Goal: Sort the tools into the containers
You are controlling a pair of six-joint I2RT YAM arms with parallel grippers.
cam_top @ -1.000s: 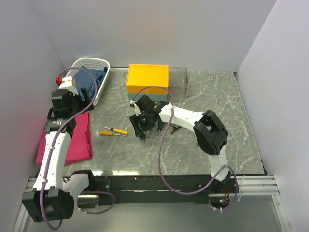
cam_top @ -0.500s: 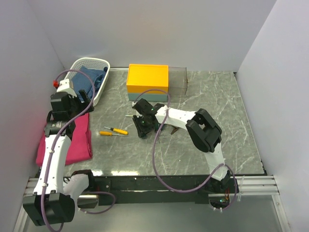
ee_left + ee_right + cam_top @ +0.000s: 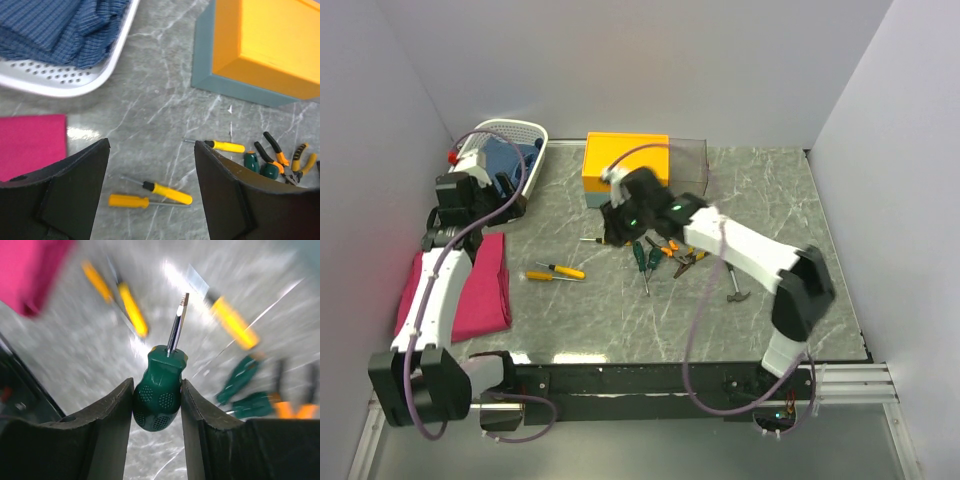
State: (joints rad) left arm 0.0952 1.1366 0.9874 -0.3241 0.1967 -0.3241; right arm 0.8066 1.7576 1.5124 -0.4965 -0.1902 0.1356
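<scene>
Yellow-orange box sits mid far edge, white basket in the far-left corner, pink cloth along the left edge. By the basket the left gripper hangs with fingers spread wide and bare, while the right gripper, in front of the box, pinches a green-handled screwdriver by its handle. Loose mid-bench lie the hammer, pliers and yellow-handled screwdrivers.
</scene>
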